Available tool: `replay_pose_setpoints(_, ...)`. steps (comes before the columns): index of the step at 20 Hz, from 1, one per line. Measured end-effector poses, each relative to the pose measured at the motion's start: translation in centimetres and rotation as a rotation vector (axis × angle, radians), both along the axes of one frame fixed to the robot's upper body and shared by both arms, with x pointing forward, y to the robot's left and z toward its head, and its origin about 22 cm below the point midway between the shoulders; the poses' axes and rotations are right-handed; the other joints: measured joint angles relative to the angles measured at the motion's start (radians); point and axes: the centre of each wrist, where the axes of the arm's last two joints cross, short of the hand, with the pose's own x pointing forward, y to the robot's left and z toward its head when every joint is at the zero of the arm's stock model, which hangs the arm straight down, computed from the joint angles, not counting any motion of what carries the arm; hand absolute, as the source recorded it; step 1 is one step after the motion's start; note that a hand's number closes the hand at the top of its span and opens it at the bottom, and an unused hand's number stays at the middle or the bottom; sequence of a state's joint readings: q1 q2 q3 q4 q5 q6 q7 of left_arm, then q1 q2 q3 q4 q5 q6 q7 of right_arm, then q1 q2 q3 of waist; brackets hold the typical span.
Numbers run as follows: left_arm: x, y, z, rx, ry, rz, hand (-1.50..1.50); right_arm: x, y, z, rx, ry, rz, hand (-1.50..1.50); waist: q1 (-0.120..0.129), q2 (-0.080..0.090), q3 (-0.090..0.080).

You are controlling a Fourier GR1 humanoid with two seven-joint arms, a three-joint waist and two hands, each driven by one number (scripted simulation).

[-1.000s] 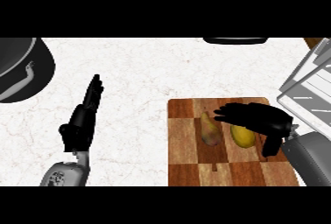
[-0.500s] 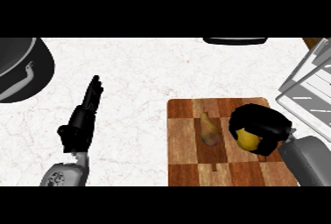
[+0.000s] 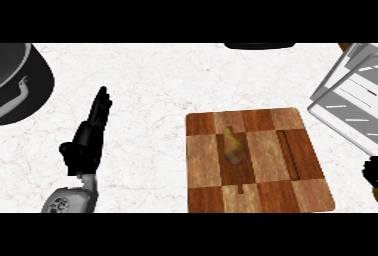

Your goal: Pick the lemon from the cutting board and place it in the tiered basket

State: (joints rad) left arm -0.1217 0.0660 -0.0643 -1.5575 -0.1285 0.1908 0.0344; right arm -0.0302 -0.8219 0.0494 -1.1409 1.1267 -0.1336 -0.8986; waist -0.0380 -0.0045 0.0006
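No legible text, labels or numbers anywhere (counter, board and basket included).

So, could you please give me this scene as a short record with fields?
surface: white marbled counter
cutting board: wooden, checkered, right of centre
on board: one elongated yellow-brown item
lemon: barely visible at the right edge, in the right robot hand
tiered basket: right edge, beyond the board
left robot hand: open, resting left of the board
right robot hand: only a sliver at the right edge
dark pot: upper left

Left robot hand (image 3: 87, 135) open, fingers straight (right robot hand (image 3: 371, 172) barely visible at edge)
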Motion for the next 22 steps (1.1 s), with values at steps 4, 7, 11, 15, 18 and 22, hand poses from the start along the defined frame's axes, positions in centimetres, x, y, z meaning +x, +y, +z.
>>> replay_pose_setpoints(4, 0.0, -0.5, -0.1, 0.004, 0.001, -0.007, 0.00, -3.0, -4.5, 1.5, 0.024, -0.081, -0.096, 1.50, 0.011, 0.001, 0.000)
replay_pose_setpoints(7, 0.4, -0.7, 0.1, 0.008, -0.003, -0.010, 0.00, -4.1, -6.9, 3.9, 0.052, -0.152, -0.152, 1.50, 0.016, 0.002, 0.000)
replay_pose_setpoints(11, 0.0, -0.7, 0.1, 0.010, -0.001, -0.013, 0.00, -5.0, -9.2, 8.3, 0.120, -0.256, -0.213, 1.50, 0.018, 0.000, -0.001)
replay_pose_setpoints(15, 0.1, -0.3, 0.3, 0.009, -0.003, -0.012, 0.00, -5.4, -10.7, 14.0, 0.208, -0.353, -0.256, 1.50, 0.015, -0.001, -0.002)
replay_pose_setpoints(18, 0.2, -0.8, 0.5, 0.004, -0.008, -0.014, 0.00, -5.6, -11.3, 18.3, 0.262, -0.396, -0.292, 1.50, 0.016, -0.001, -0.002)
replay_pose_setpoints(22, 0.1, -0.9, 0.6, 0.005, -0.008, -0.013, 0.00, -6.1, -12.1, 23.5, 0.305, -0.430, -0.337, 1.50, 0.023, 0.001, -0.002)
